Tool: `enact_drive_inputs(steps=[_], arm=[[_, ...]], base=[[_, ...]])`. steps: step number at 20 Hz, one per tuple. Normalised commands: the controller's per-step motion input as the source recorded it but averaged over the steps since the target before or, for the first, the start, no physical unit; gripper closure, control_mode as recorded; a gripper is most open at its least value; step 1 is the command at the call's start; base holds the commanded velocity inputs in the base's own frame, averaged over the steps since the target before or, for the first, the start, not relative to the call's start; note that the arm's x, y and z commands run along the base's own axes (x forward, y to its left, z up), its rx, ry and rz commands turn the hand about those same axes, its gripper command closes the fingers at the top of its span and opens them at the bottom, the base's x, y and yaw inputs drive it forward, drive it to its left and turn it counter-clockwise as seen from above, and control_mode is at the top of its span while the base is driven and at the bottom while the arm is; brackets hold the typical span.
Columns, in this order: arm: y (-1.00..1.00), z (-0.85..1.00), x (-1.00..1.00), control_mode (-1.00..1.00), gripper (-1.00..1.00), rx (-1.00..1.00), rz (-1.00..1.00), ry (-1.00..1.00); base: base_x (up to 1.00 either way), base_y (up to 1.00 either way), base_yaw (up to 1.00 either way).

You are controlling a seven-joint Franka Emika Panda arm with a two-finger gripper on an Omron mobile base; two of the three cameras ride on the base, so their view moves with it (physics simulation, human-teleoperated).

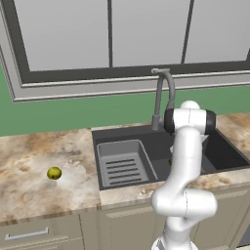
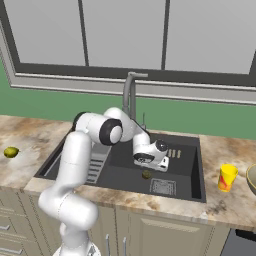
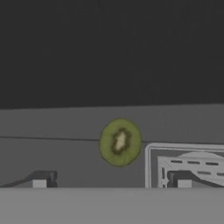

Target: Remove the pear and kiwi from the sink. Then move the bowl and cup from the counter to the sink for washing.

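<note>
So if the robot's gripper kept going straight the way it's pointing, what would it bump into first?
Most likely the kiwi. In the hand view it lies between the open gripper's fingertips, on the sink floor beside the drain. How far off it is stays unclear.

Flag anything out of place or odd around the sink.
One thing stands out: the kiwi lies loose on the dark floor of the sink, beside the drain, under the open gripper. The pear sits alone on the counter. Nothing looks spilled or damaged.
</note>
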Motion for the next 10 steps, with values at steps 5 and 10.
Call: enact_drive_inputs(steps=[5,10], arm=[[0.00,-0.16,0.08,-1.00,-1.00,0.00,0.00,0.00],[0.03,-0.18,0.05,-1.00,-1.00,0.00,0.00,0.00]], base=[[0.00,0.00,0.00],[0.00,0.00,0.00]])
